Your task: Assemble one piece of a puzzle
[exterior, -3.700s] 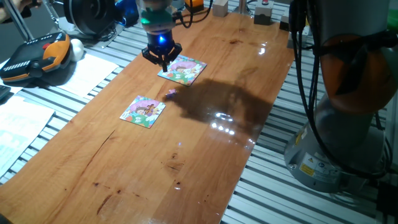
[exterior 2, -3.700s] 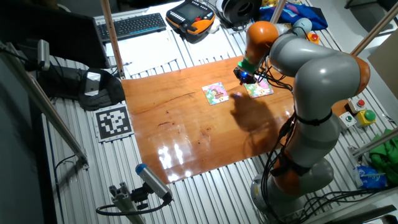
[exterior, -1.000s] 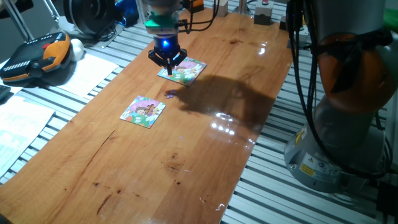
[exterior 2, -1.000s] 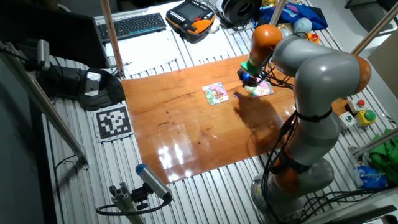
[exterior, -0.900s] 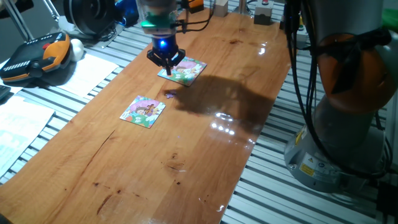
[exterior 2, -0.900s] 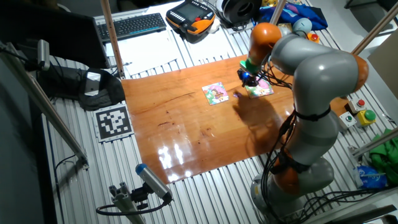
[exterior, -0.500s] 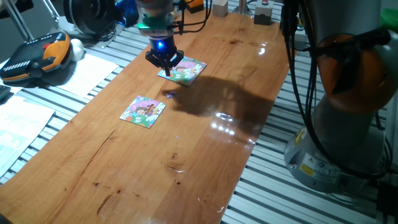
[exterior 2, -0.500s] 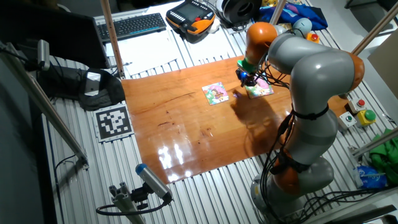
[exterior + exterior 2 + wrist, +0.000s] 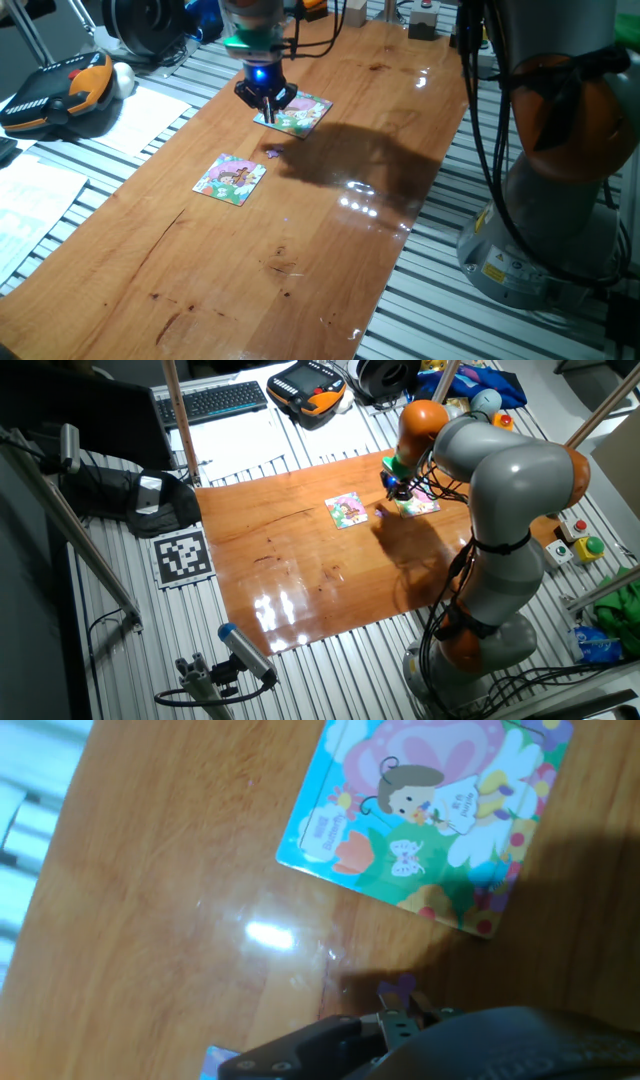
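Note:
The tiny purple piece [image 9: 273, 152] lies flat on the wooden table between two square puzzles. It also shows in the other fixed view [image 9: 381, 513] and low in the hand view [image 9: 398, 987]. The puzzle [image 9: 230, 179] with green edges and a pink figure lies nearer the front [image 9: 347, 510]. My gripper [image 9: 266, 112] hovers a hand's width above the table near the piece, by the left edge of the lilac-and-white puzzle [image 9: 296, 113]. Its fingertips look closed to a point and hold nothing. In the hand view the gripper [image 9: 395, 1020] is right beside the piece.
A square cartoon puzzle [image 9: 425, 815] fills the top of the hand view; I cannot tell which one it is. An orange-and-black pendant [image 9: 60, 92] and papers lie left of the table. The arm's base [image 9: 560, 200] stands at the right.
The gripper moved slightly down and sideways, staying near the piece. The piece and both puzzles have not moved.

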`<state>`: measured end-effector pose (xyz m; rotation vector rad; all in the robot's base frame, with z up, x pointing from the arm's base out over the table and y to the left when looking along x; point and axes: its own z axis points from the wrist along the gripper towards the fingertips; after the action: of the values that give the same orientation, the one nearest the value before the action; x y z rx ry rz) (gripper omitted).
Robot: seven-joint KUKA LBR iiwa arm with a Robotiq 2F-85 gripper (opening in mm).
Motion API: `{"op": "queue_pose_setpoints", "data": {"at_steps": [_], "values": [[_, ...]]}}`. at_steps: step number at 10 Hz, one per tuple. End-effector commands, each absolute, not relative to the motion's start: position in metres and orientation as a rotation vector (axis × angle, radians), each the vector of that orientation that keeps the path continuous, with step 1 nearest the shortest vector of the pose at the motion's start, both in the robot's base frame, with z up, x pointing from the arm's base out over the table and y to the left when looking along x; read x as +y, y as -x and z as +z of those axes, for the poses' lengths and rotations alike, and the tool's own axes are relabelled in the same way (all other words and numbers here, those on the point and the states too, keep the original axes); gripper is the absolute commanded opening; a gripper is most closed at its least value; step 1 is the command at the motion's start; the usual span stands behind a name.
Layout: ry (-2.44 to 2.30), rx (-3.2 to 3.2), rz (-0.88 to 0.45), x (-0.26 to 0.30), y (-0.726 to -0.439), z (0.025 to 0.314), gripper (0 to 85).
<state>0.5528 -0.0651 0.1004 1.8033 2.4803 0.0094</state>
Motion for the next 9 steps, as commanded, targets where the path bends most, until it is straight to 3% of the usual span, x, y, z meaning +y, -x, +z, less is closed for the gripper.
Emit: {"op": "queue_pose_setpoints", "data": {"at_steps": [1,5,6,8,9], "values": [[-1.940,2.369,-0.010,-0.065,-0.552,0.101,17.0],[-2.037,2.297,-0.051,-0.067,-0.552,0.098,17.0],[-2.053,2.289,-0.058,-0.067,-0.552,0.096,34.0],[-2.093,2.279,-0.043,-0.068,-0.551,0.091,34.0],[-2.102,2.272,-0.031,-0.069,-0.551,0.088,51.0]]}}
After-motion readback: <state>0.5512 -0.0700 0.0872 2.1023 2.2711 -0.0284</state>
